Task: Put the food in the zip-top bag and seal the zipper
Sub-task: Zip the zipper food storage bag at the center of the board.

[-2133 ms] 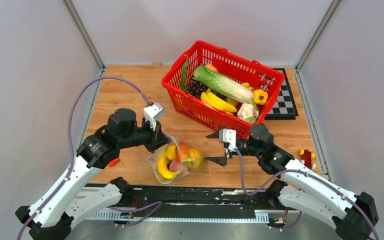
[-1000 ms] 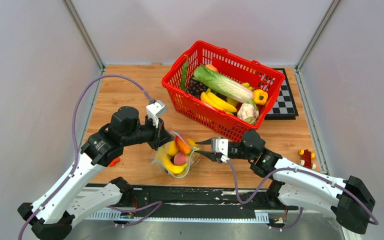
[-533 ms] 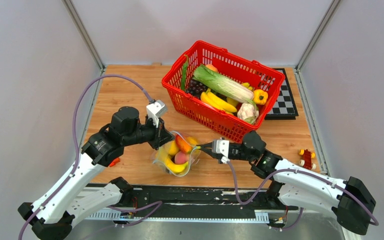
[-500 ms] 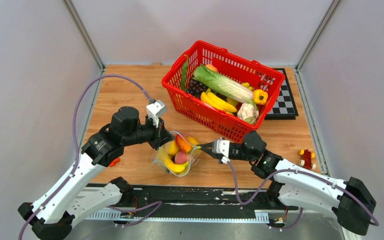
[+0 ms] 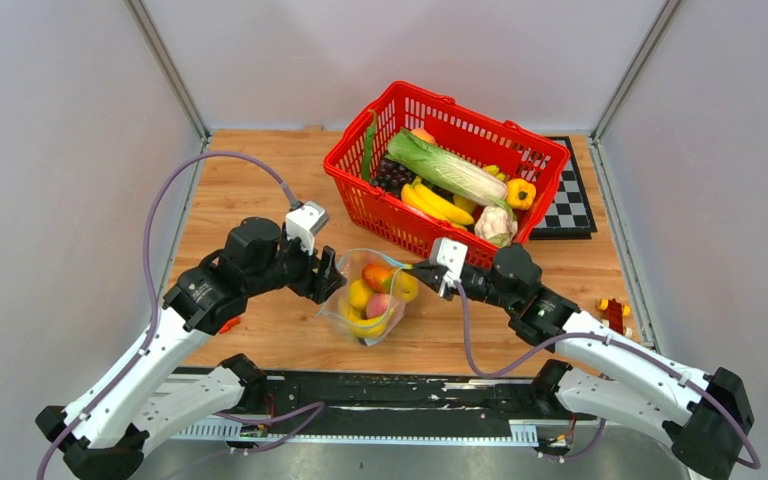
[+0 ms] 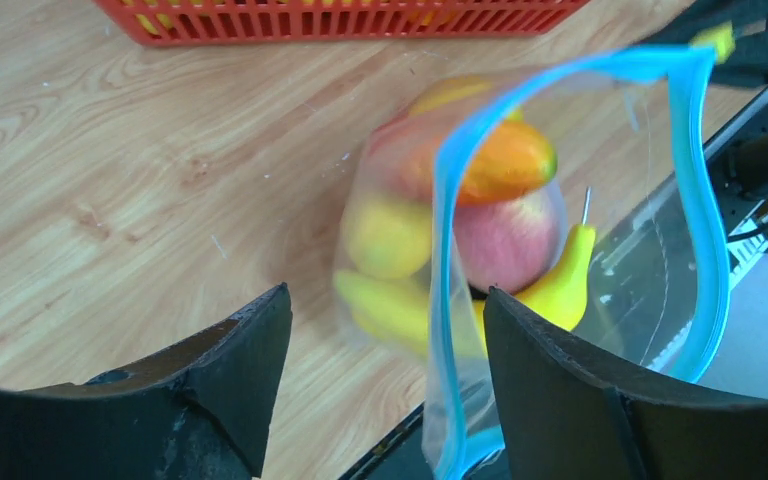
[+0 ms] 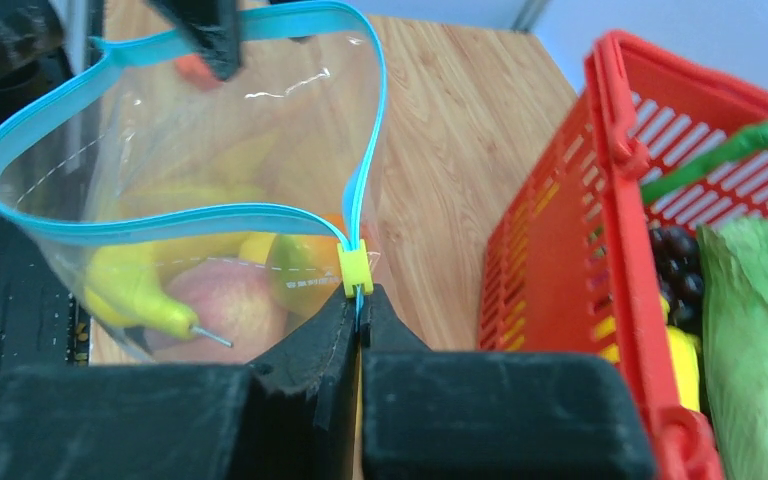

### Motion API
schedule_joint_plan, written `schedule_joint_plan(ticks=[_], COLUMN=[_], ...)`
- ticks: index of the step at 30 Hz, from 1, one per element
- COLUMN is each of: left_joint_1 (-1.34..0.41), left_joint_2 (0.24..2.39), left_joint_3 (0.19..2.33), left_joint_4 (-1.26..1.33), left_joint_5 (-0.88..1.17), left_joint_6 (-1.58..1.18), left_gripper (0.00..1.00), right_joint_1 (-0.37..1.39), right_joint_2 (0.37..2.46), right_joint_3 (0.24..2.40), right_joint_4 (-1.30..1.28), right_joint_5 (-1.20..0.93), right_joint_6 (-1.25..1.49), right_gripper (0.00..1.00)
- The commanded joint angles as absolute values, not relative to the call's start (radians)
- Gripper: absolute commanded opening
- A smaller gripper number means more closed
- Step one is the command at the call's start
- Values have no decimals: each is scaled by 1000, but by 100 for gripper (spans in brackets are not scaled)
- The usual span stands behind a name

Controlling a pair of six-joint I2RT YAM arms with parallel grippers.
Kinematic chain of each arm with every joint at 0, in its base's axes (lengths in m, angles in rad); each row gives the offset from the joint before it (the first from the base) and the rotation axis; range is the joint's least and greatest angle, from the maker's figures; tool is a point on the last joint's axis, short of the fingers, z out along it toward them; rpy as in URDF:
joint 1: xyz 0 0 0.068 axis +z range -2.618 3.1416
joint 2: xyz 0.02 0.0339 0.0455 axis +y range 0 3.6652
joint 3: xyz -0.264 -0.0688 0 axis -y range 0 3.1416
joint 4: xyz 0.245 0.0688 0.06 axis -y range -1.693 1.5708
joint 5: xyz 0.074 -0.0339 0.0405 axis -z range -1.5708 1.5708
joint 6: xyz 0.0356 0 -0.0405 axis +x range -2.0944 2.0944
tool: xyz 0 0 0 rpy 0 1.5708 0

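Note:
The clear zip-top bag (image 5: 358,318) stands on the wood in front of the basket with the food (image 5: 377,290) inside: a banana (image 6: 563,290), a pinkish peach (image 6: 505,240), a yellow round fruit (image 6: 385,235) and an orange piece (image 6: 505,165). Its teal zipper (image 7: 160,215) gapes in a wide loop. My right gripper (image 7: 360,300) is shut on the zipper's end, just below a yellow slider (image 7: 353,268). My left gripper (image 6: 385,300) is open at the bag's other side, and the teal edge (image 6: 440,300) hangs loose between its jaws.
The red basket (image 5: 380,210) behind the bag holds cabbage, bananas, grapes, a yellow pepper and cauliflower. A chessboard (image 5: 568,205) lies at the back right. Small toy pieces (image 5: 615,315) sit near the right edge, and an orange bit (image 5: 228,323) lies under my left arm.
My right gripper closed on the zipper's end and carried it up toward the basket. My left gripper opened and let go of the bag's edge. The bag shifted right.

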State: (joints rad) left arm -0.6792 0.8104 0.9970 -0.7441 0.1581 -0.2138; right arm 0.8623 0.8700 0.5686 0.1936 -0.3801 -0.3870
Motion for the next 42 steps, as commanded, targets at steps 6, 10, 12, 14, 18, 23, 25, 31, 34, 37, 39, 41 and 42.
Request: schedule_joint_plan(ticks=[6, 10, 12, 14, 18, 23, 25, 31, 34, 37, 39, 41, 42], left_joint_1=[-680, -679, -680, -680, -706, -856, -911, -1048, -1087, -1136, -1152, -1156, -1158], left_joint_2=[664, 628, 631, 633, 629, 612, 625, 633, 665, 714, 740, 753, 755], left_joint_3=[982, 961, 949, 931, 894, 882, 878, 866, 865, 869, 875, 879, 879], left_joint_4=[-691, -687, -691, -677, -641, -609, -609, -662, -670, -677, -677, -679, -681], left_joint_5=[237, 275, 277, 284, 293, 178, 144, -32, -79, -170, -221, -252, -268], left_joint_6=[-128, -88, -77, -71, -69, -69, -69, -57, -51, -49, -55, -56, -57], left_gripper=[99, 100, 100, 99, 96, 96, 95, 95, 93, 90, 84, 77, 75], right_joint_1=[696, 654, 642, 640, 638, 636, 635, 634, 634, 635, 635, 634, 634], right_joint_2=[954, 992, 1002, 1008, 1015, 1011, 1011, 1009, 1012, 1012, 1009, 1010, 1009], right_joint_3=[695, 722, 726, 725, 734, 735, 736, 738, 739, 742, 742, 742, 742], right_joint_4=[74, 49, 52, 64, 66, 74, 73, 67, 72, 66, 64, 63, 63], right_joint_5=[-417, -422, -443, -448, -456, -467, -472, -465, -471, -473, -473, -475, -476], right_joint_6=[-149, -100, -88, -73, -60, -51, -50, -52, -47, -49, -50, -49, -49], right_gripper=[0, 0, 0, 0, 0, 0, 0, 0, 0, 0, 0, 0, 0])
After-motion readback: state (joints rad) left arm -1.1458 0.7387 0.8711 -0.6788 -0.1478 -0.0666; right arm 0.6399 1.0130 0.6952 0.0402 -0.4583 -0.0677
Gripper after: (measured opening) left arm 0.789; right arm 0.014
